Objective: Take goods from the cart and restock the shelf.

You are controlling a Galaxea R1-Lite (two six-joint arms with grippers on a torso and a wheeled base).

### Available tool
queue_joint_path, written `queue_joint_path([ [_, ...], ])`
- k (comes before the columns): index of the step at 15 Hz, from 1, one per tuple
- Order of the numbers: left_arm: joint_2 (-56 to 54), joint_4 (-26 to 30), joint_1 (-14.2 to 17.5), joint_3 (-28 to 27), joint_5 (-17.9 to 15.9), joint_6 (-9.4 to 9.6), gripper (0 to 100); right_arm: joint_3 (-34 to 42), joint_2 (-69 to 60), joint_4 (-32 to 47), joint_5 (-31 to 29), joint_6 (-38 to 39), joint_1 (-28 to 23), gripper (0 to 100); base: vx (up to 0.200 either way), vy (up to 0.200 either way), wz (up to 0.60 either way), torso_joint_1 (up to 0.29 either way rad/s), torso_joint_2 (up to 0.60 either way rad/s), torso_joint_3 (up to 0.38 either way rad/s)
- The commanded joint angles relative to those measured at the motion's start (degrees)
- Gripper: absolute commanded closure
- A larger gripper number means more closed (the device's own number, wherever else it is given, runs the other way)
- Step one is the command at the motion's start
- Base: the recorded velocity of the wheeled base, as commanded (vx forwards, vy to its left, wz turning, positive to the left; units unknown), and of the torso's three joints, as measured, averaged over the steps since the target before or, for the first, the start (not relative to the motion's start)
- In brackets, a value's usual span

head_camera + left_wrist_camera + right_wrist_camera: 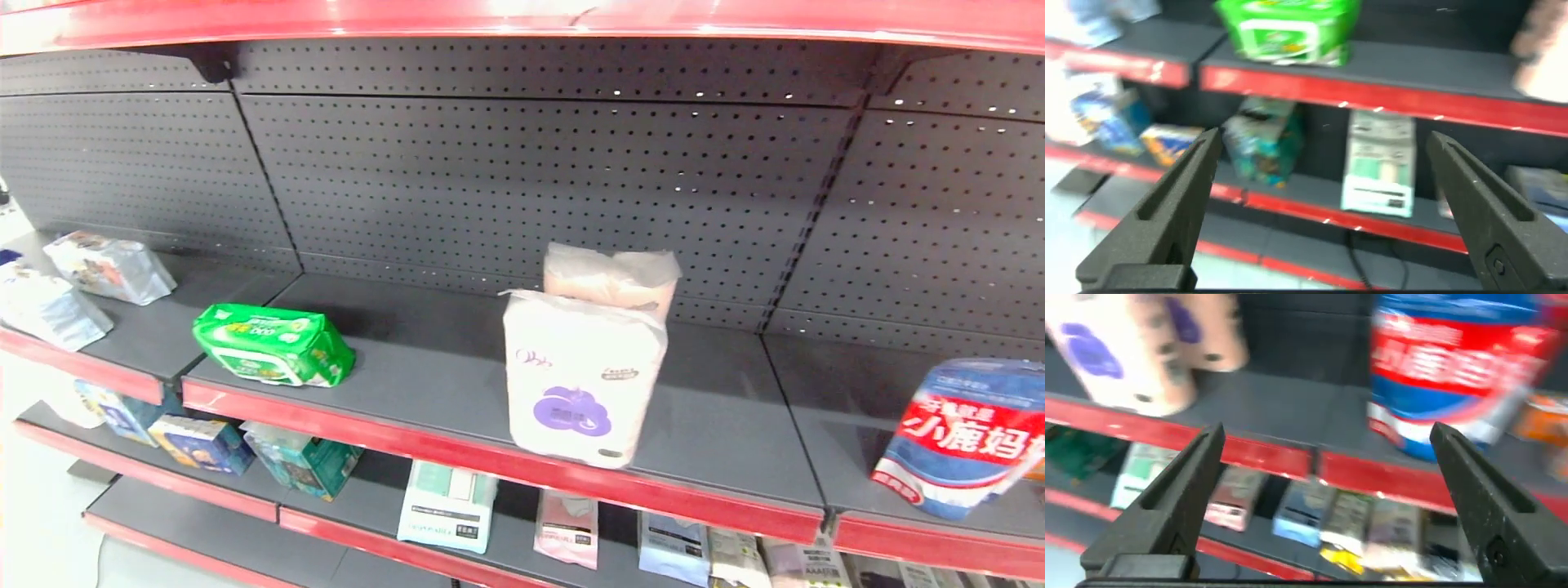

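A grey shelf (424, 367) with a red front edge carries a green wipes pack (273, 345), a white tissue pack with a purple mark (581, 380) with a pinkish pack (611, 278) behind it, and a blue and red bag (967, 437). My left gripper (1323, 163) is open and holds nothing; it faces the shelf front below the green wipes pack (1290, 28). My right gripper (1327, 453) is open and holds nothing; it faces the red shelf edge between the white tissue pack (1135, 351) and the blue and red bag (1454, 363).
Two silvery packs (110, 265) lie on the shelf section at the left. Lower shelves hold several boxes and packets (447, 506). Dark pegboard (531, 180) backs the shelf, and a red shelf edge (522, 20) runs overhead.
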Motion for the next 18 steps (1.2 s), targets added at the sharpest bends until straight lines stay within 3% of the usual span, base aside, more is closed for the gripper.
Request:
queue_joint_path([
  [1, 0.1, -0.1, 0.0, 0.0, 0.0, 0.02, 0, 0.0, 0.1, 0.0, 0.0, 0.0, 0.0, 0, 0.0, 0.0, -0.6, -0.002, 0.0, 0.007],
  [9, 0.1, -0.1, 0.0, 0.0, 0.0, 0.11, 0, 0.0, 0.0, 0.0, 0.0, 0.0, -0.1, 0, 0.0, 0.0, -0.6, 0.002, 0.0, 0.003],
  [15, 0.4, -1.2, 0.0, -1.4, -1.2, 0.2, 0, 0.0, 0.0, 0.0, 0.0, 0.0, -0.1, 0, 0.0, 0.0, 0.0, 0.0, 0.0, 0.0],
  [16, 6.9, -1.8, -0.6, -10.7, -1.2, -0.68, 0, 0.0, 0.0, 0.0, 0.0, 0.1, -0.1, 0, 0.0, 0.0, 0.0, 0.0, 0.0, 0.0],
  [17, 15.6, -2.3, -0.6, -18.1, -0.7, -3.67, 0, 0.0, 0.0, 0.0, 0.0, 0.1, -0.1, 0, 0.0, 0.0, 0.0, 0.0, 0.0, 0.0],
  [18, 24.8, -2.5, -0.3, -26.4, 1.2, -7.89, 0, 0.0, 0.0, 0.0, 0.0, 0.1, -0.1, 0, 0.0, 0.0, 0.0, 0.0, 0.0, 0.0],
])
